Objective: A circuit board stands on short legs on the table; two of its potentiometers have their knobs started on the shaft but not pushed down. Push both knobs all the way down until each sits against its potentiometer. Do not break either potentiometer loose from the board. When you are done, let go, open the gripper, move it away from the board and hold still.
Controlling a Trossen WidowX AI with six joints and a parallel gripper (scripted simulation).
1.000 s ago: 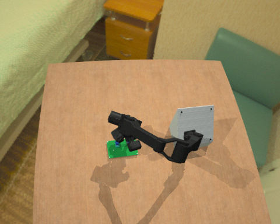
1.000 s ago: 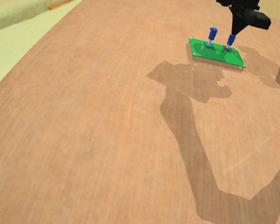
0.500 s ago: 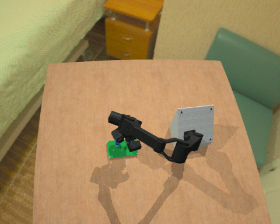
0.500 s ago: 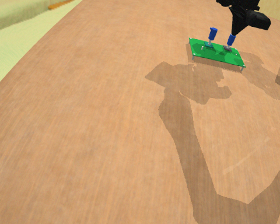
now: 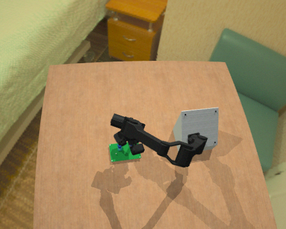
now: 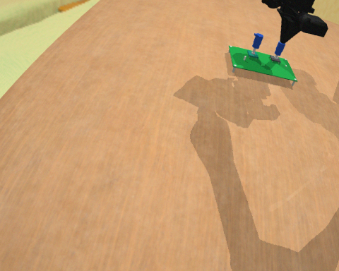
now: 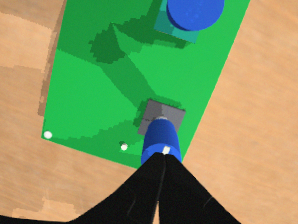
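Observation:
The green circuit board (image 5: 113, 155) (image 6: 240, 63) (image 7: 75, 90) stands on short legs on the table. A blue knob (image 6: 280, 49) (image 7: 161, 137) sits high on the shaft of the grey potentiometer (image 6: 275, 58) (image 7: 171, 116), with shaft showing below it. A second blue knob (image 5: 120, 147) (image 6: 258, 41) (image 7: 195, 11) sits high over the teal potentiometer (image 6: 253, 53) (image 7: 175, 31), also with shaft showing. My gripper (image 6: 282, 41) (image 7: 162, 162) is shut and empty, its tips at the top of the knob over the grey potentiometer. Whether they touch it, I cannot tell.
A grey wedge-shaped block (image 5: 199, 126) stands on the table to the right of the board, behind the arm's base. Small white pins (image 6: 245, 58) (image 7: 124, 147) stick up from the board. Shadows of the arm lie across the board and the table (image 5: 80, 95).

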